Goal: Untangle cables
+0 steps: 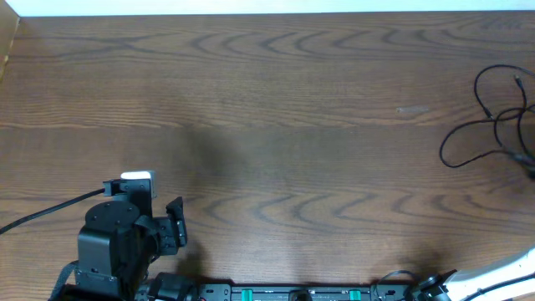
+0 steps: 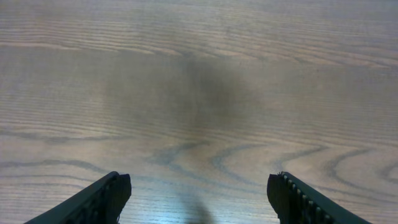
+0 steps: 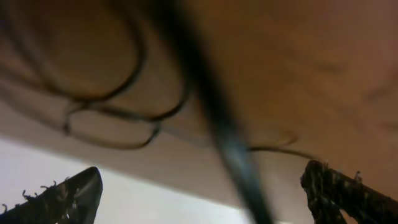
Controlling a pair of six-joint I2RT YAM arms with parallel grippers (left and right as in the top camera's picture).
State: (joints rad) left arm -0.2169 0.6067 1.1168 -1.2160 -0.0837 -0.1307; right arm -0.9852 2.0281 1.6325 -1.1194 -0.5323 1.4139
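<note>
Thin black cables [image 1: 487, 120] with small plug tips lie in loose, overlapping loops at the right edge of the brown wood-grain table [image 1: 292, 100]. The right gripper [image 3: 199, 180] hangs close above them, fingers spread wide and clamping nothing. The left gripper [image 2: 199, 186], well apart, is likewise wide and empty.

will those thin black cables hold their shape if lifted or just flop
Likely floppy: the cables lie in loose, uneven loops on the table, so a lifted strand would probably sag. The loops cross, so it may drag neighbours along. They look thin, so probably light.
</note>
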